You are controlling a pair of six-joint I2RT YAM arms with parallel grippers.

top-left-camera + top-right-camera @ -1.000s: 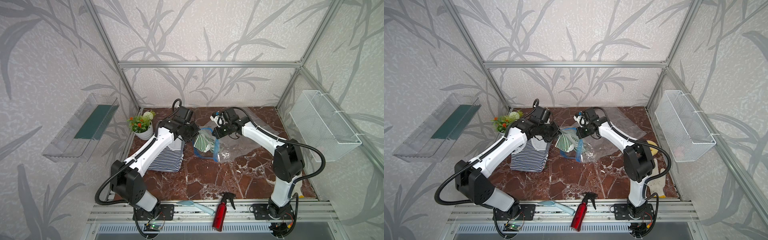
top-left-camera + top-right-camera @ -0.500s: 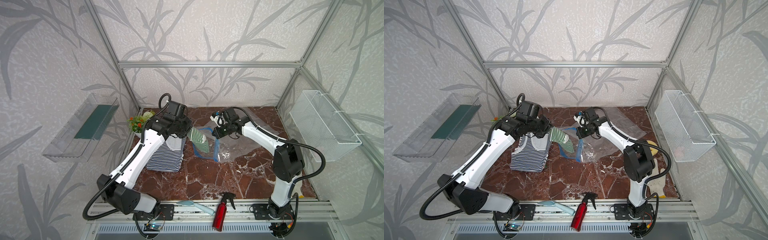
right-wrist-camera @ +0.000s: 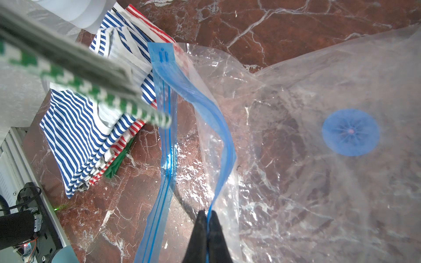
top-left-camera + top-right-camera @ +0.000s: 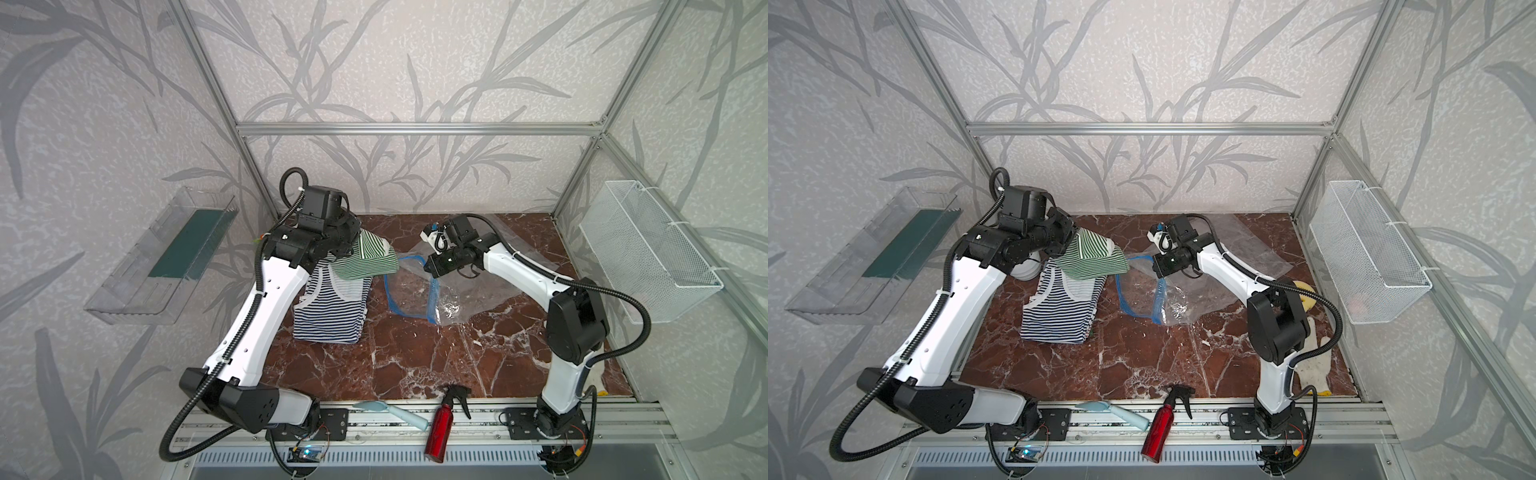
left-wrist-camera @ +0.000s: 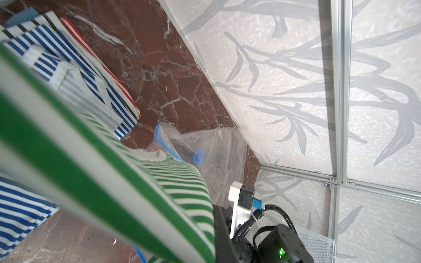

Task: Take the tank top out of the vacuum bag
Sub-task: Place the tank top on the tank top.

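Observation:
A green-and-white striped tank top (image 4: 365, 259) (image 4: 1096, 257) hangs in the air from my left gripper (image 4: 347, 245), which is shut on it. It hangs above a pile of striped tops (image 4: 328, 311), with its free end (image 3: 159, 118) just outside the bag's mouth. The clear vacuum bag (image 4: 453, 286) (image 3: 296, 170) lies on the marble floor, its mouth held open. My right gripper (image 3: 207, 214) (image 4: 430, 268) is shut on the bag's upper blue zip strip (image 3: 218, 127). The round blue valve (image 3: 350, 132) shows through the plastic.
A red spray bottle (image 4: 442, 424) and a light blue tool (image 4: 390, 413) lie on the front rail. A wire basket (image 4: 648, 253) hangs on the right wall, a clear shelf (image 4: 166, 257) on the left. A white pot (image 4: 1025, 270), a glove (image 4: 1312, 365) and a yellow sponge (image 4: 1304, 291) sit near the arms.
My left arm has risen and swung left, drawing the green striped tank top out of the bag's mouth to above the pile. The right arm has kept still on the zip strip.

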